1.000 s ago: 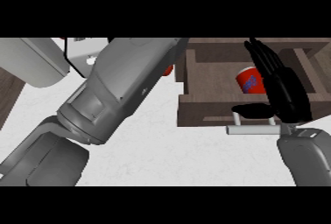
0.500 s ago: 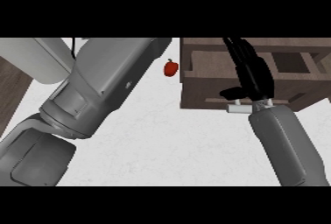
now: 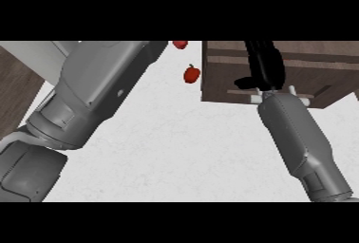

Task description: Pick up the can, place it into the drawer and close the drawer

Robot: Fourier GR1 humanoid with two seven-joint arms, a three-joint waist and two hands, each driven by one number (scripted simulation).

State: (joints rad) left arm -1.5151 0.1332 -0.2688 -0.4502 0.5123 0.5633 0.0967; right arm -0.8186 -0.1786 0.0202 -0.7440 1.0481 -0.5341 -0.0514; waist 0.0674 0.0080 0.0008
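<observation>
The right robot hand (image 3: 262,64) lies with straight fingers across the drawer (image 3: 316,71), just beyond its handle (image 3: 301,95), holding nothing. The can does not show and is probably hidden inside. The drawer front runs left-right, so closing means pushing away. The left robot hand is out of view.

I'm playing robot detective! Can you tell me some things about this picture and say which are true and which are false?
1. The right hand is over the brown drawer. True.
2. Two small red things lie on the white counter, left of the drawer. True.
3. The can stands out on the counter. False: no can shows anywhere.
4. The left hand holds the drawer. False: only the left forearm shows, far from the drawer.
</observation>
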